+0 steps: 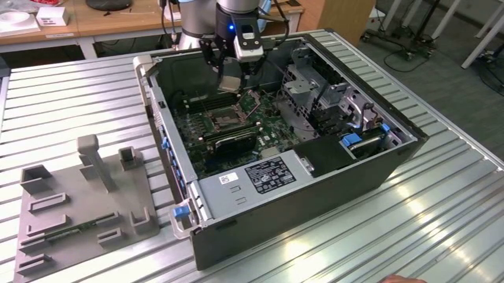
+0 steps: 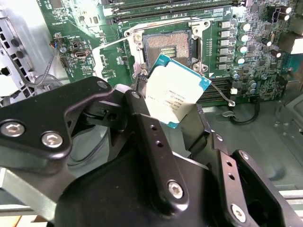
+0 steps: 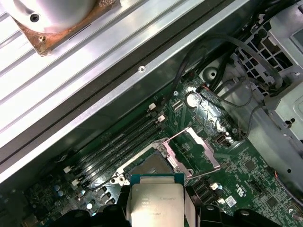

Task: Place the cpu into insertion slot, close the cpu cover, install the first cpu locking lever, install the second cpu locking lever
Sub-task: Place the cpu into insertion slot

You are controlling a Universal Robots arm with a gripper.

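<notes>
Toward the table's (image 1: pixel 441 194) edge at the exterior view's left: a grey fixture tray (image 1: pixel 79 200). Further right, inside the open computer case (image 1: pixel 315 194), above the motherboard (image 1: pixel 197 127): the gripper (image 1: pixel 231 75), clenched on the cpu (image 2: pixel 173 92) by two opposite sides (metal lid up, chip tilted). Apart from it, just beyond the cpu's leading edge: the bare insertion slot (image 2: pixel 166 47), cpu cover (image 3: pixel 173 161) standing open at its rim. Dark print on the lid, white label (image 1: pixel 268 174) on the power supply (image 1: pixel 224 197), left unread.
</notes>
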